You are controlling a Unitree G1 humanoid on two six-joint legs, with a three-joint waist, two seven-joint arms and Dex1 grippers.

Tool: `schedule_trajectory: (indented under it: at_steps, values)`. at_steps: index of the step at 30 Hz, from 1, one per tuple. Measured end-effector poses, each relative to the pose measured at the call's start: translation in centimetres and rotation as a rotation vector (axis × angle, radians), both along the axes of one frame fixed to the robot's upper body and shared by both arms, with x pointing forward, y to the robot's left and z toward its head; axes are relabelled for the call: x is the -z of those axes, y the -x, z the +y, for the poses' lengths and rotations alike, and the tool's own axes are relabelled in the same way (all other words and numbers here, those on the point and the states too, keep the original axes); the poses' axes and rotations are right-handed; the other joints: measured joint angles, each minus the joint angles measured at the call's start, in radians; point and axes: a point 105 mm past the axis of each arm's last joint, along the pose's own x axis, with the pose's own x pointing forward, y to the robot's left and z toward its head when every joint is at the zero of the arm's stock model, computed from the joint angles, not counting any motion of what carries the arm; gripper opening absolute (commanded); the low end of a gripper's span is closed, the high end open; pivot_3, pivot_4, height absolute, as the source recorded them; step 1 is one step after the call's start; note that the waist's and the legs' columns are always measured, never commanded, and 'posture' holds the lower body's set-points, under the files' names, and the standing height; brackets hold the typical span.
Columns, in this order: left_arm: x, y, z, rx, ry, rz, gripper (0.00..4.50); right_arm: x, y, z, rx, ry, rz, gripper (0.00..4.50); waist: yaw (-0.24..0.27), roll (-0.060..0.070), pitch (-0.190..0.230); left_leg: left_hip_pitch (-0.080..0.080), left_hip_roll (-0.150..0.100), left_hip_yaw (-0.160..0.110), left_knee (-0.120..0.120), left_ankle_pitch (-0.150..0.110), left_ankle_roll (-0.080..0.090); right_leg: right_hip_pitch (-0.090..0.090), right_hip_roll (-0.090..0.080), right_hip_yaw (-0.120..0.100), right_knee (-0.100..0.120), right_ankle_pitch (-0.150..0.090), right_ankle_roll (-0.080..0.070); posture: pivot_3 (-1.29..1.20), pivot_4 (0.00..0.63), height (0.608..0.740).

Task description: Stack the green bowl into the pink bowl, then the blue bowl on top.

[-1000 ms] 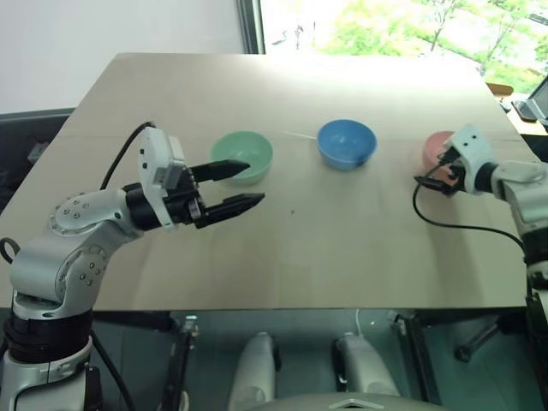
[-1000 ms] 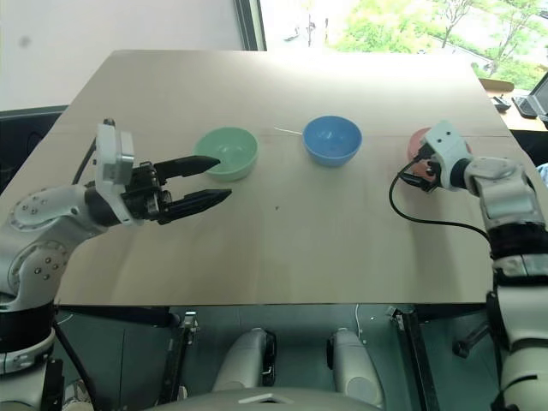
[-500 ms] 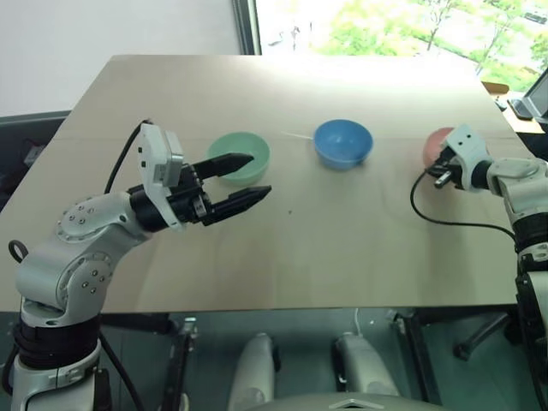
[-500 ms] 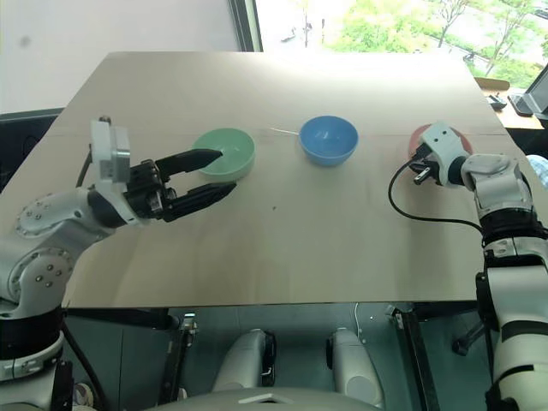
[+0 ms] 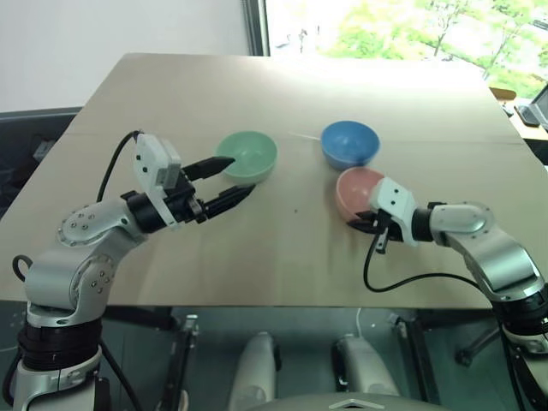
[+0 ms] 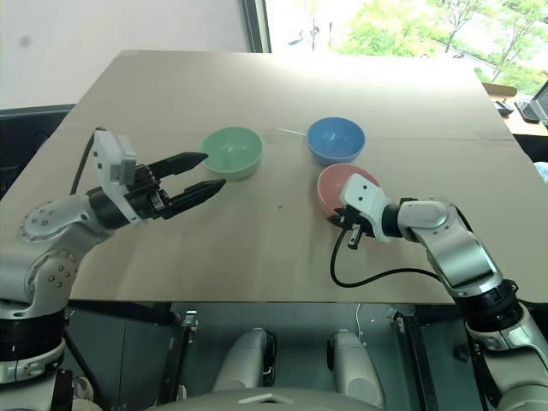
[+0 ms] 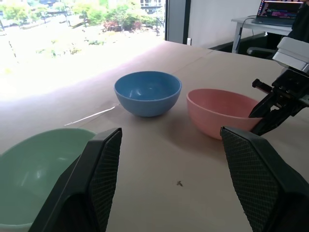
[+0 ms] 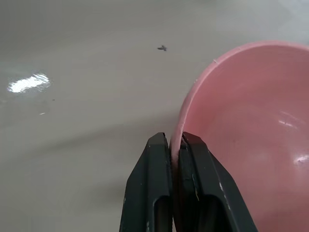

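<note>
A pale tan worktop (image 5: 282, 248) spreads across most of the left eye view, its far edge near the top of the frame under a bright window with greenery outside.

Three small round plastic bowls of one size sit on it, all upright, plain and smooth, none nested in another. The green bowl (image 5: 248, 155), a pale mint, stands left of centre in the upper half of the frame. The blue bowl (image 5: 350, 143), a bright medium blue with a soft sheen inside, stands right of it, a little higher in the frame; a thin pale streak on the worktop runs between the two. The pink bowl (image 5: 357, 189), a pale salmon, lies just below and slightly right of the blue one, near it but apart, as the left wrist view confirms.

The left gripper (image 5: 229, 178) reaches in from the left of the frame, its jaws spread wide; the upper finger lies across the green bowl's near-left rim, the lower one just below the bowl. Neither touches it.

The right gripper (image 8: 175, 145) comes in from the lower right, and its jaws are pinched tight on the pink bowl's rim, one finger outside the wall and one inside. A black cable (image 5: 383, 278) loops below its wrist over the worktop.

A tiny dark speck (image 5: 295, 211) marks the worktop between the green and pink bowls.
</note>
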Motion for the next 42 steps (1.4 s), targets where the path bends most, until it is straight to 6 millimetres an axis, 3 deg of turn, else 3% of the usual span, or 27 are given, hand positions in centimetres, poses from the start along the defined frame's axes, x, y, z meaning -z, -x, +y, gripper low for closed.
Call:
schedule_trajectory:
  at_steps: [5,15,23,26,27,31,35,37,42]
  values:
    - [0.2,-0.2,-0.3,0.007,0.000,0.002,3.44,0.0,-1.6,-1.1,0.080,0.030,-0.034,0.02,0.000,0.000,0.000,0.000,0.000,0.000,0.000,0.000,0.000,0.000,0.000,0.000,0.000,0.000,0.000,0.00,0.150,0.740]
    - [0.3,-0.3,-0.4,-0.002,0.004,0.002,3.44,-0.1,-2.0,-1.4,0.085,0.061,-0.037,0.02,0.000,0.000,0.000,0.000,0.000,0.000,0.000,0.000,0.000,0.000,0.000,0.000,0.000,0.000,0.000,0.00,0.150,0.740]
    - [0.4,-0.2,-0.5,0.002,0.003,0.005,3.44,0.3,-1.7,-2.0,0.076,0.076,0.023,2.84,-0.001,0.000,0.000,0.000,0.000,0.000,0.000,0.000,0.000,0.000,0.000,0.000,0.000,0.000,0.000,0.00,0.150,0.740]
    - [0.4,-0.2,-0.6,0.001,0.003,0.006,3.44,0.1,-1.7,-2.1,0.090,0.063,0.030,4.26,-0.001,0.000,0.000,0.000,0.000,0.000,0.000,0.000,0.000,0.000,0.000,0.000,0.000,0.000,0.000,0.00,0.150,0.740]
    - [0.4,-0.3,-0.5,-0.002,0.002,0.008,3.44,-0.2,-1.7,-2.2,0.098,0.047,0.028,4.46,-0.001,0.000,0.000,0.000,0.000,0.000,0.000,0.000,0.000,0.000,0.000,0.000,0.000,0.000,0.000,0.00,0.150,0.740]
    - [0.5,-0.6,-0.3,-0.028,-0.024,0.003,3.44,-2.7,-1.8,-2.3,0.120,-0.053,-0.041,4.46,0.000,-0.001,0.000,0.000,0.000,0.000,0.000,0.000,0.000,0.000,0.000,0.000,0.000,0.000,0.000,0.00,0.150,0.740]
    - [0.1,-2.2,0.6,-0.138,-0.068,-0.027,3.44,-4.8,-1.5,-1.5,0.103,-0.183,-0.124,4.46,0.000,-0.001,0.000,0.000,0.000,-0.001,0.000,0.000,0.000,0.000,0.000,-0.001,0.000,0.000,0.000,0.00,0.150,0.740]
    - [0.2,-4.2,1.4,-0.288,-0.186,-0.033,3.44,-5.7,-0.8,-0.3,0.045,-0.329,-0.136,4.46,0.002,-0.002,0.000,-0.001,0.000,-0.002,0.000,0.000,0.000,0.001,0.000,-0.002,-0.001,0.000,0.000,0.00,0.150,0.740]
    - [1.5,-6.5,1.6,-0.374,-0.483,0.003,3.44,-6.6,0.0,0.1,-0.019,-0.384,-0.160,4.46,0.002,-0.003,0.000,-0.001,0.000,-0.001,0.000,0.000,0.000,0.001,0.000,-0.001,-0.001,0.000,0.000,0.00,0.150,0.740]
